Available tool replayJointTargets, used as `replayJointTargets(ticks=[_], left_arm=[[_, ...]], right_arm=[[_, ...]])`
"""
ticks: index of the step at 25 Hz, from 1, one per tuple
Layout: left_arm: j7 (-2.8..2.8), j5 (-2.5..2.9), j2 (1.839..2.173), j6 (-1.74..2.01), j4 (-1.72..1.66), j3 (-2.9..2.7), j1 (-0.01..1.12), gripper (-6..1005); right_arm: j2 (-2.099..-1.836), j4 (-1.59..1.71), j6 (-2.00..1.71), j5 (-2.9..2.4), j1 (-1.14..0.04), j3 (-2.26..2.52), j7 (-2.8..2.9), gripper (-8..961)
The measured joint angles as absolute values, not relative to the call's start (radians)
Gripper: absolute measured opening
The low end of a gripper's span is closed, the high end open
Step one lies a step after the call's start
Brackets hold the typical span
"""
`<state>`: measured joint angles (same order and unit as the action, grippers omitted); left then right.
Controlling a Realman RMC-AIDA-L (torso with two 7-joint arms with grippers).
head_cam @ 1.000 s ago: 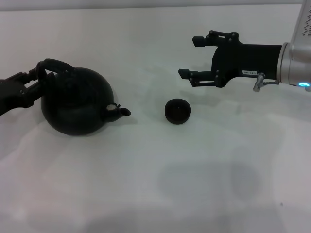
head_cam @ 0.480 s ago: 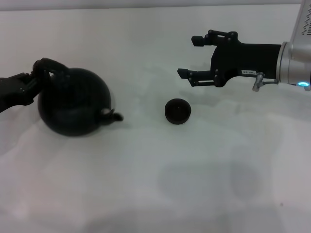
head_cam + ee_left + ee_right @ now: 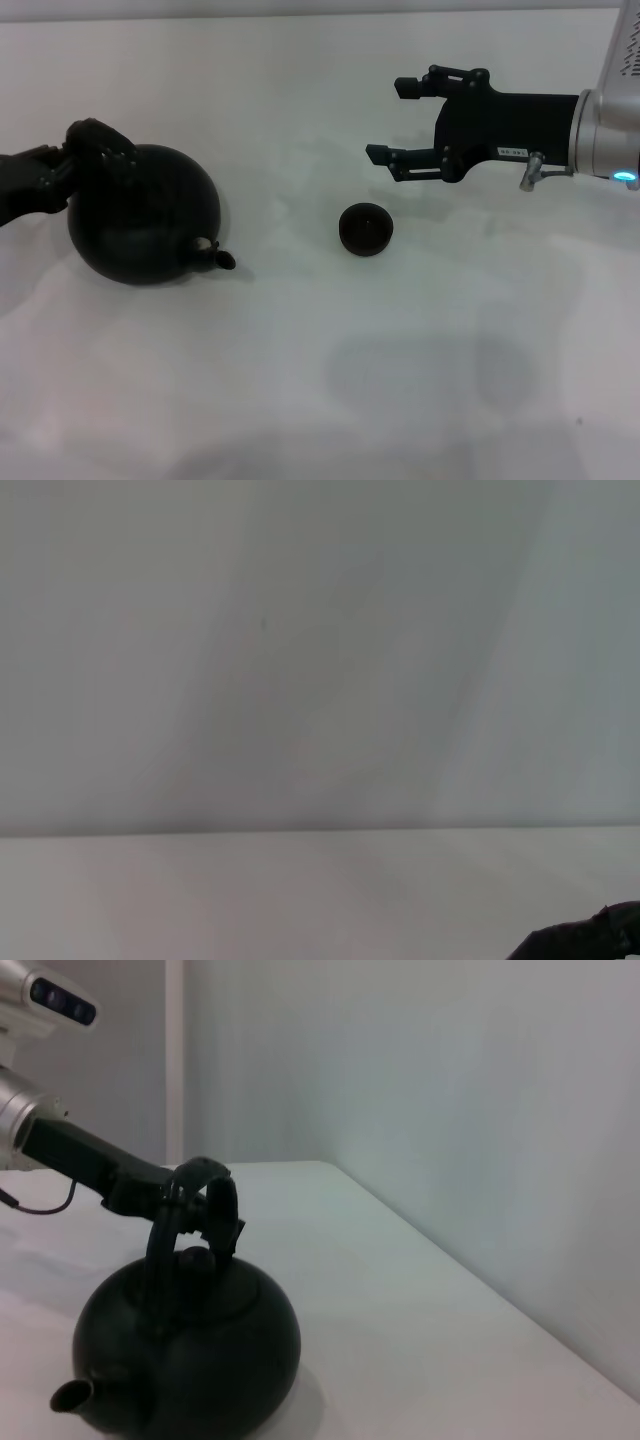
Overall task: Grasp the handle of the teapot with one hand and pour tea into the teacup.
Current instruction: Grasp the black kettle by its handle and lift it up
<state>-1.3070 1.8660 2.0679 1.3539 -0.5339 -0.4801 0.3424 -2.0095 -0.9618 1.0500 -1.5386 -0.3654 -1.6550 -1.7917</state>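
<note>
The large round-bellied matte black teapot [image 3: 140, 220] sits near the left edge of the white counter [image 3: 300, 380], its short spout [image 3: 222, 259] pointing right and slightly toward the counter's near edge. The left end effector [image 3: 70, 165] is clenched on the thick black arched bail handle [image 3: 98, 145] — the right wrist view shows its fingers [image 3: 205, 1222] wrapped around the arch. The tiny round dark handleless teacup [image 3: 364, 229] stands mid-counter, well apart from the teapot. The right end effector [image 3: 390, 120] hovers beyond the teacup, released — its 2 fingers spread wide.
</note>
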Motion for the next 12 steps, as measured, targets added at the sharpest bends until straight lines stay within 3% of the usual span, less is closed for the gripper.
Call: replayJointTargets(ticks=[12], left_arm=[[-1.494, 1.851, 2.075, 1.369, -0.782, -0.598, 0.330, 185]], right_arm=[[-2.009, -0.951, 1.047, -1.516, -0.363, -1.644, -1.810, 871]])
